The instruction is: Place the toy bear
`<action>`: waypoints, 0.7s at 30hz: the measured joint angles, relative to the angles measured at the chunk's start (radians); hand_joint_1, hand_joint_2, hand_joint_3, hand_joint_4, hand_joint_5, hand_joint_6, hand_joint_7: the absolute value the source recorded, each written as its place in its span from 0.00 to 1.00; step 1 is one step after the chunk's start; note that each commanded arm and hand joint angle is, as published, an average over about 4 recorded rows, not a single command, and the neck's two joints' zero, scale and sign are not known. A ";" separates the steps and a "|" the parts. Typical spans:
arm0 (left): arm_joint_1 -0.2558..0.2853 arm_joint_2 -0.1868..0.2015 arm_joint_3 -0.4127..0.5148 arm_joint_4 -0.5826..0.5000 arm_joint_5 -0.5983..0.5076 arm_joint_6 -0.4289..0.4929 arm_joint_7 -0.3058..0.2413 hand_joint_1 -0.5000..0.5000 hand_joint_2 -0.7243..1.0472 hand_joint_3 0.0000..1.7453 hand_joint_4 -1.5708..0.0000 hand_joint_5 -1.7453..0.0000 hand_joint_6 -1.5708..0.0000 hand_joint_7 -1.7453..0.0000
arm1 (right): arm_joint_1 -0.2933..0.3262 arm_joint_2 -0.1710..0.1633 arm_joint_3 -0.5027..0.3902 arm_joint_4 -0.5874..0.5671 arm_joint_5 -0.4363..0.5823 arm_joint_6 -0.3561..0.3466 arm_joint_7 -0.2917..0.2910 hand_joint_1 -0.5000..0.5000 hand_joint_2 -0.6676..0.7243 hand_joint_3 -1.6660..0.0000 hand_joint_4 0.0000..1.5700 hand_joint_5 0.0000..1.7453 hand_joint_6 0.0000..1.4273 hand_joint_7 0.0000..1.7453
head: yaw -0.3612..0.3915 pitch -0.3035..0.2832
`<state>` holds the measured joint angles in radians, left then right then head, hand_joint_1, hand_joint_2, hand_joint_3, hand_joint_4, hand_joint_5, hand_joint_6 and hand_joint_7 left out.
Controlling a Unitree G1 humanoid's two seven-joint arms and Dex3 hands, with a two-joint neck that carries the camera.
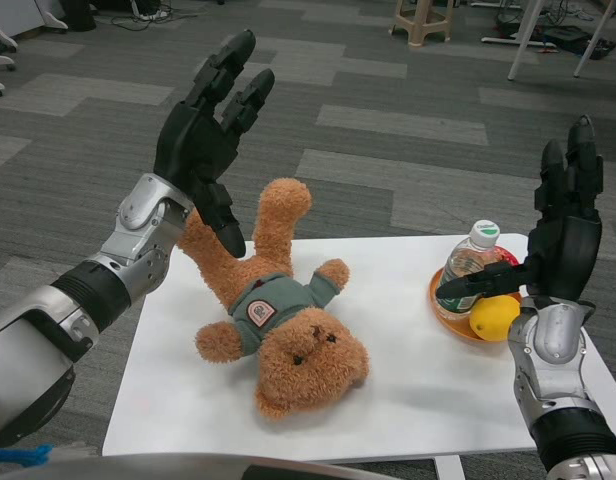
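A brown toy bear [278, 320] in a green shirt lies on its back on the white table [418, 380], head towards me and legs pointing away. My left hand [210, 130] hovers over the bear's raised legs with fingers spread upward and holds nothing. Its thumb hangs down between the two legs, close to the fur. My right hand [563, 225] stands upright at the table's right side, fingers apart and empty, its thumb reaching left in front of a bottle.
An orange plate [446, 308] at the table's right holds a clear bottle [470, 258] with a white cap and a yellow lemon [495, 318]. Grey carpet lies beyond the table, with a wooden stool [423, 20] far back.
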<state>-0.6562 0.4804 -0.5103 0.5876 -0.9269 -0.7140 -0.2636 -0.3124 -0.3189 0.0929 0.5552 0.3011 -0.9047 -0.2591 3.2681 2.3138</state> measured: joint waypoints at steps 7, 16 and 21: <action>0.000 -0.001 0.005 -0.002 0.000 0.000 0.000 0.00 0.01 0.05 1.00 0.88 1.00 0.88 | 0.000 0.000 0.000 0.000 0.000 0.000 0.000 0.08 0.73 1.00 0.00 0.00 0.00 0.00 | -0.001 -0.002; 0.000 -0.002 0.011 -0.001 -0.006 0.000 0.001 0.00 0.05 0.05 1.00 0.88 1.00 0.88 | 0.000 0.000 0.000 0.000 0.000 0.000 0.000 0.08 0.73 1.00 0.00 0.00 0.00 0.00 | 0.000 0.001; 0.000 -0.003 0.005 -0.001 -0.068 0.000 0.009 0.00 0.04 0.05 1.00 0.88 1.00 0.90 | 0.000 0.000 0.000 0.000 0.000 0.000 0.000 0.08 0.73 1.00 0.00 0.00 0.00 0.00 | 0.007 0.017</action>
<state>-0.6560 0.4776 -0.5049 0.5862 -0.9945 -0.7141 -0.2545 -0.3124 -0.3185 0.0929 0.5553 0.3012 -0.9047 -0.2590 3.2747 2.3310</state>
